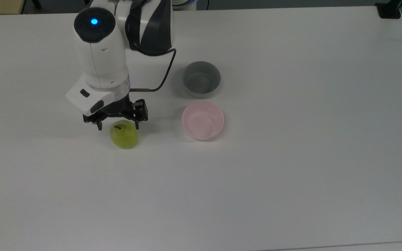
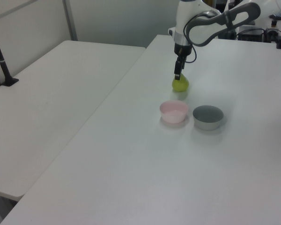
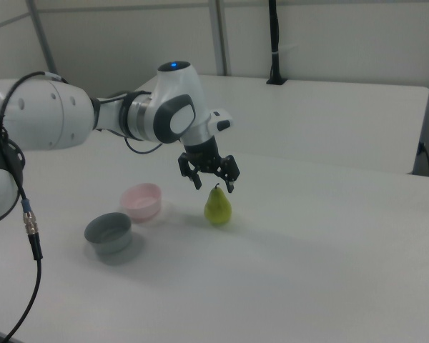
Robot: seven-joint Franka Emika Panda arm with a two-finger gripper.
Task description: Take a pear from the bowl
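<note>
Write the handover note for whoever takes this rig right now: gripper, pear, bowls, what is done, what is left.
Gripper: open, empty, hanging just above the pear, clear of it.
Pear: standing upright on the white table, stem up, to the top view's left of the pink bowl and apart from it.
Pink bowl and grey bowl: both empty, side by side.
Done: the pear is out of the bowl and set on the table.
Left: by the look of it, nothing but to draw the arm away.
</note>
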